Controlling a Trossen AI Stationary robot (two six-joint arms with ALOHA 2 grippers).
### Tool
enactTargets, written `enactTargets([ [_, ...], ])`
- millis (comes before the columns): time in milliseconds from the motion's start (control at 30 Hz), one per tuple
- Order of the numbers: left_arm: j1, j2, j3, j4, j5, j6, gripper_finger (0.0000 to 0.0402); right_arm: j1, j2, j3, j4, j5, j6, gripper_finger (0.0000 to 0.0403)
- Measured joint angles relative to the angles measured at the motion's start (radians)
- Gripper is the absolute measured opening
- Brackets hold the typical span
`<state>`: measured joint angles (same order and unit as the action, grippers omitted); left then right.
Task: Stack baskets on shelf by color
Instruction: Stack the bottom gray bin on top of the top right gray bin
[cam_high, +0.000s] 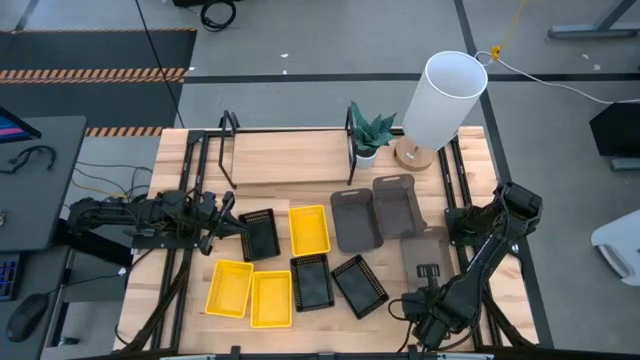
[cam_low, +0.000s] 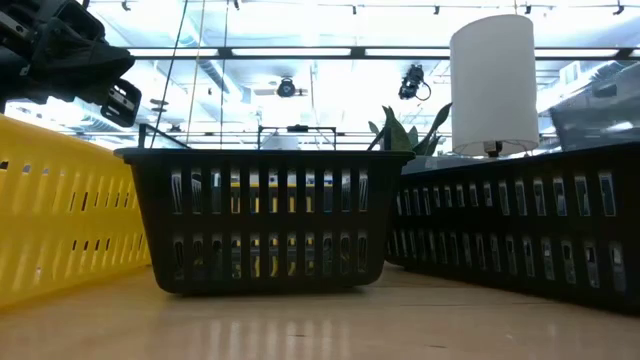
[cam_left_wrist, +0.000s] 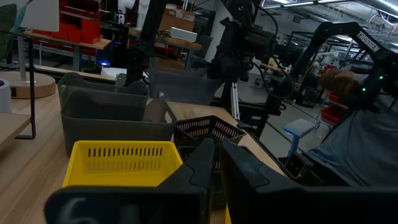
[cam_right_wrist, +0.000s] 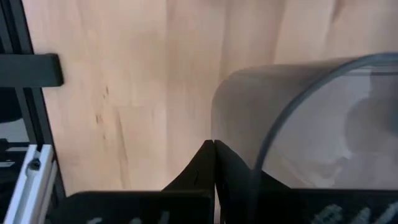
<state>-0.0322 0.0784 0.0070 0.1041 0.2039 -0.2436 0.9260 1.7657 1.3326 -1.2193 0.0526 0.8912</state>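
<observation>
The baskets lie on the tabletop in front of the shelf (cam_high: 290, 158), a light board in a black tube frame. Three yellow ones (cam_high: 309, 229) (cam_high: 230, 288) (cam_high: 271, 298) and two black mesh ones (cam_high: 311, 282) (cam_high: 360, 285) rest on their bottoms. Two dark grey ones (cam_high: 355, 220) (cam_high: 398, 205) sit side by side. My left gripper (cam_high: 238, 222) is shut in the air above the third black basket (cam_high: 260, 235). My right gripper (cam_high: 428, 272) is shut at the near end of the third grey basket (cam_high: 428, 248). My left gripper comes level from the table's left, fingers (cam_left_wrist: 204, 155) almost closed in the air above the black basket. The fingers themselves touch and hold nothing. My right gripper pinches the grey basket's wall (cam_right_wrist: 213, 124) beside a rounded corner, coming from the table's near side. The rim curves away from the fingertips (cam_right_wrist: 205, 155).
A white lamp (cam_high: 440, 100) on a wooden base and a small potted plant (cam_high: 370, 135) stand at the shelf's right end. Black frame rails (cam_high: 460, 190) run along both table sides. In the low view a black basket (cam_low: 265, 220) fills the middle, with a yellow one (cam_low: 60, 210) on the left.
</observation>
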Motion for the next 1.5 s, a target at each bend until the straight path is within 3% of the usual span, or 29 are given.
enactTargets([
  [267, 0.000, 0.000, 0.000, 0.000, 0.000, 0.000, 0.0036, 0.000, -0.001, 0.090, -0.134, 0.070, -0.089, 0.0005],
  [800, 0.000, 0.000, 0.000, 0.000, 0.000, 0.000, 0.0029, -0.131, -0.155, 0.090, -0.176, 0.202, -0.290, 0.0005],
  [1500, 0.000, 0.000, 0.000, 0.000, 0.000, 0.000, 0.0031, -0.446, -0.289, -0.172, -0.076, 0.246, -0.566, 0.0005],
])
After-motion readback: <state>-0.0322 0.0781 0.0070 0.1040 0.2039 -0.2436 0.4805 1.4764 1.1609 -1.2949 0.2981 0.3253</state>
